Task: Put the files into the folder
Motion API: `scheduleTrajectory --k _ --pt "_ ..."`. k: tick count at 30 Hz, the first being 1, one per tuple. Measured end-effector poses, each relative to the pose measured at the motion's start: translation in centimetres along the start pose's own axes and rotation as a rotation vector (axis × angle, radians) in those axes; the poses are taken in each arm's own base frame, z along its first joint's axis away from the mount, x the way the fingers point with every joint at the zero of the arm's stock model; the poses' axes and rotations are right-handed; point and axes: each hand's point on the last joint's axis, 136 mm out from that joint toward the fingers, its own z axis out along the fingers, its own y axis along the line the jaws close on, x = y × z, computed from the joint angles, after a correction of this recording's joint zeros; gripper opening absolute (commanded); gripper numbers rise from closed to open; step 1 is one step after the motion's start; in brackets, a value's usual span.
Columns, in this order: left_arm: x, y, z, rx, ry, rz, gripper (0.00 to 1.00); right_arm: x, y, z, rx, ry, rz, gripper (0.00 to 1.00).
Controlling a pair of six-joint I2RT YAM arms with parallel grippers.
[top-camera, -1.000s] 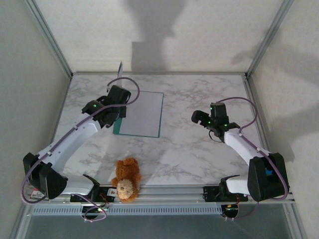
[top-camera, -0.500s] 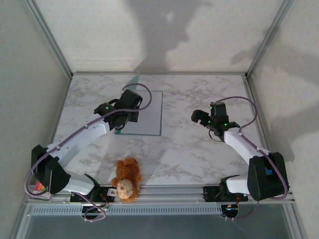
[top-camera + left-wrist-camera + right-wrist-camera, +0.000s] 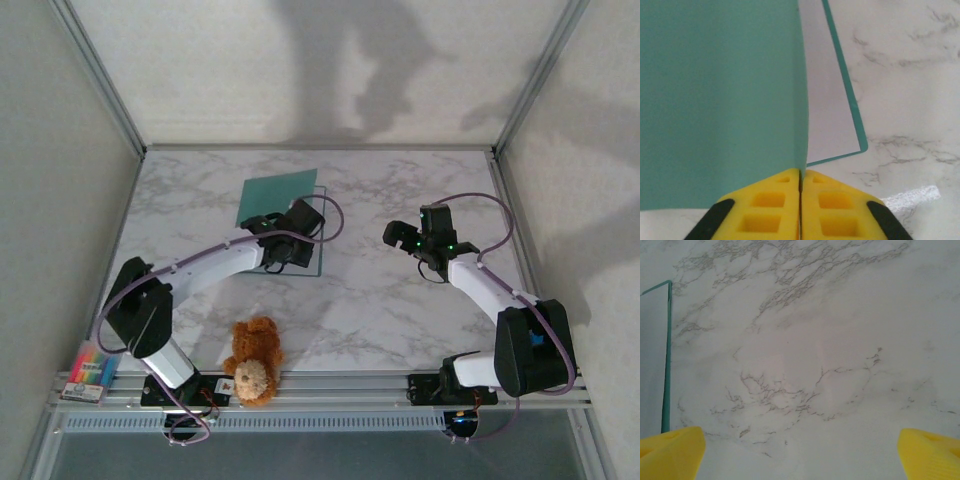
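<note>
Folder (image 3: 281, 190) sits at the far left-centre of the table (image 3: 390, 300), half open: lower leaf flat on the marble, teal cover raised and leaning over it. Left gripper (image 3: 800, 174) pinches the free edge of the cover; its yellow pads (image 3: 765, 205) are pressed together and the teal sheet runs into the seam between them. Judgement: the cover is held by its edge so it can swing about the spine and be laid down, with the arm clear of the inside.

Files (image 3: 827, 100), as I read the pale sheet lying flat on the lower leaf, show a thin teal rim along the right and near sides. Cannot tell for certain paper from the folder's own pale lining. If paper, the files are in place and only closing is left.

Right gripper (image 3: 402, 238) hangs over bare marble, well apart from the folder, jaws wide with nothing between them. Judgement: parked outside the cover's arc. Teddy bear (image 3: 252, 362) sits at the near edge, not involved.

Risk: the thin cover may bow or slip if let go high.
</note>
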Motion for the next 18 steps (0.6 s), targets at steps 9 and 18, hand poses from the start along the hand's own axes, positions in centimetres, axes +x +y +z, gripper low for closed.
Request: scheduleTrajectory --k 9,18 --pt "1.8 -6.0 2.5 0.112 0.06 0.068 0.38 0.1 0.0 0.0 0.002 0.003 0.006 0.99" --pt "-1.2 -10.6 2.6 0.254 -0.017 0.026 0.49 0.1 0.0 0.3 0.004 0.012 0.014 0.99"
